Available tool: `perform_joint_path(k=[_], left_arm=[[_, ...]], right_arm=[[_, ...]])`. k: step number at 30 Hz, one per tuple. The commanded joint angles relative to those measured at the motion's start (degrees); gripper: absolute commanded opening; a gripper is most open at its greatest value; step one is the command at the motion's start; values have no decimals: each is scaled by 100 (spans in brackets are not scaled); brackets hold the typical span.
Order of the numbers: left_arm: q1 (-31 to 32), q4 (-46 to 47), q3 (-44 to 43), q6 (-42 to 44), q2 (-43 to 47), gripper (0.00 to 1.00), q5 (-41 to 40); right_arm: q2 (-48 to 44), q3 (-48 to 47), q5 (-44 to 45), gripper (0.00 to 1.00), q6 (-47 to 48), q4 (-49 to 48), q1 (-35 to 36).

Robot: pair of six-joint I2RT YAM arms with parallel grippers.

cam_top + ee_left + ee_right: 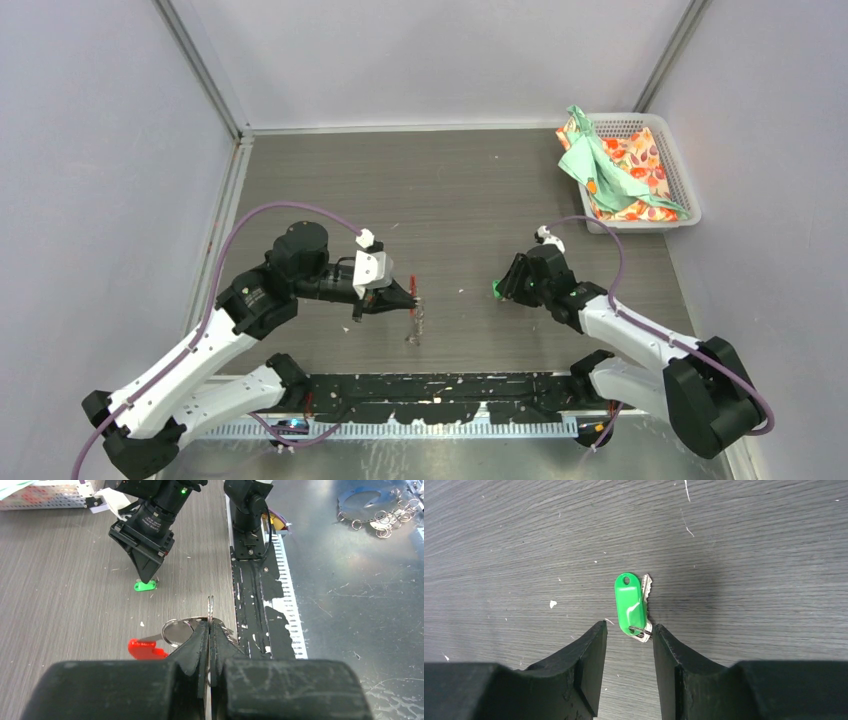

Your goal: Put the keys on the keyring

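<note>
My left gripper is shut on the keyring and holds it well above the table. In the left wrist view the jaws pinch a thin metal ring edge-on, and the red tab and a round silver loop hang to their left. The green-tagged key lies flat on the table. My right gripper is open with its fingertips on either side of the key's near end; it also shows in the top view. I see no black-tagged key.
A white basket with patterned and green cloths stands at the back right. A black strip runs along the near edge. Loose rings lie on the metal plate beyond it. Grey walls enclose the table.
</note>
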State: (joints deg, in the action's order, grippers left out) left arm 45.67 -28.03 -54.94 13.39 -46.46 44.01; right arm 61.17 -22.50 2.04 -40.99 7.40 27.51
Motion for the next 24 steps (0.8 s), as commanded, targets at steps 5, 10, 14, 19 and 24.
perform_joint_path(k=[5,10,14,19,24], left_arm=[[-23,332,-93,-95,187,0,137],[-23,376,-82,-146,224,0,113],[-23,403,-82,-179,226,0,101],[-23,438,-73,-226,249,0,105],[-23,443,-49,-249,285,0,83]], right_arm=[[-294,322,-410,39,-375,-90,-35],[-432,494,-379,35,-408,-72,-23],[-536,512,-340,28,-370,-116,-21],[-603,174,240,52,-42,439,-26],[-625,80,492,55,65,446,-28]])
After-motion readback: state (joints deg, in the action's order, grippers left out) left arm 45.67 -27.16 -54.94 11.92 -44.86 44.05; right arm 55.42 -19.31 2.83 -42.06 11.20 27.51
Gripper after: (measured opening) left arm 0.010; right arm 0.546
